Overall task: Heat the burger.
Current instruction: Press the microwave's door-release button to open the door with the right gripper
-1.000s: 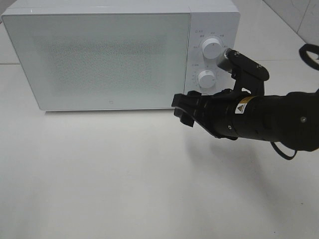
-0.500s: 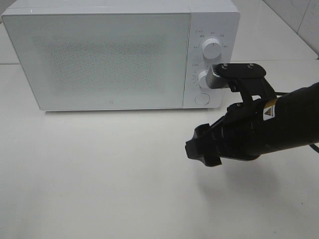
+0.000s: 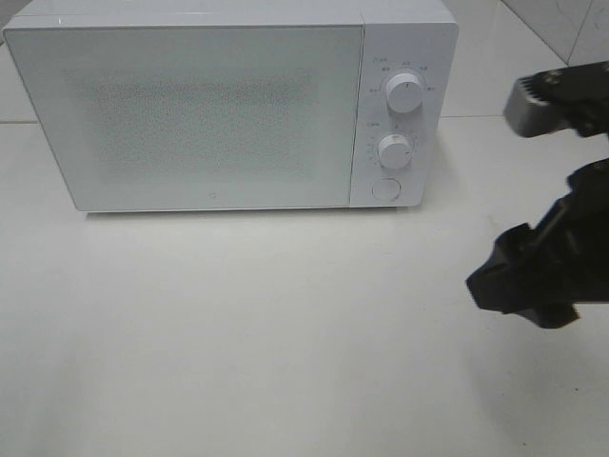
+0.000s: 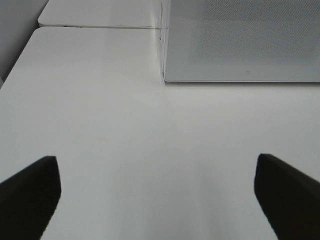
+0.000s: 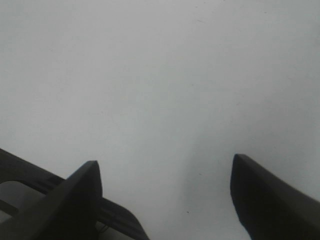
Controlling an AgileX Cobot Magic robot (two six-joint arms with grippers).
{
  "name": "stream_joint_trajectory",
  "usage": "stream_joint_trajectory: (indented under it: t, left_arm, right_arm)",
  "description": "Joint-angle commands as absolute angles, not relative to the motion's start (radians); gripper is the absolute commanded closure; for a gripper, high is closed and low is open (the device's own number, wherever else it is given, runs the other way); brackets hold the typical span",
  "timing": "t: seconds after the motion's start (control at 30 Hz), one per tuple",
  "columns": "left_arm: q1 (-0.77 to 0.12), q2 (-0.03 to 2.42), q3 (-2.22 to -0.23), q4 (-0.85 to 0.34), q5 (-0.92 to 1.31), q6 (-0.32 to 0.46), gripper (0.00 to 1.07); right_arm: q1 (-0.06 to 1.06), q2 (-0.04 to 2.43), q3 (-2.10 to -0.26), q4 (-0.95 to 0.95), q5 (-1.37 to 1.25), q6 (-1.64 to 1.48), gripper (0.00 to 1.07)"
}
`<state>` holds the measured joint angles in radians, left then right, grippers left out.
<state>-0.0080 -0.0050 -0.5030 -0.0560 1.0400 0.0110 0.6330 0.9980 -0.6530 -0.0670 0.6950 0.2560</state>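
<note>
Plainly, left gripper (image 4: 157, 172) and right gripper (image 5: 165, 172) gape empty near the microwave (image 3: 209, 105) (dial lettering (image 3: 404, 66) illegible).

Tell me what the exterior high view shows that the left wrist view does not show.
Only exterior high: the control panel of the microwave, with its upper knob, lower knob and round button, and the right claw near the right edge. Only left wrist: the left claw, open, with nothing between its tips. Both: the microwave's closed door and the white table. The burger appears in neither.
</note>
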Motion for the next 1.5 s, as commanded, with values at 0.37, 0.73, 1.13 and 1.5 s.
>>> stream_joint_trajectory:
  t: [0.37,0.73,1.13,1.5]
  left_arm:
    - [-0.005,-0.029,-0.500,-0.063,1.035,0.011,0.09]
    - [-0.005,-0.029,-0.500,-0.063,1.035,0.011,0.09]
    - [-0.005,-0.029,-0.500,-0.063,1.035,0.011,0.09]
    - [-0.005,-0.025,-0.500,-0.063,1.035,0.011,0.09]
  right_arm:
    - [0.436,0.670,-0.657,-0.101,0.923,0.239,0.37]
    - [0.198,0.386,-0.657,-0.101,1.039,0.171,0.37]
    - [0.096,0.086,-0.657,-0.120,1.065,0.165,0.37]
    - [0.091,-0.028,-0.528,-0.129,0.998,0.179,0.37]
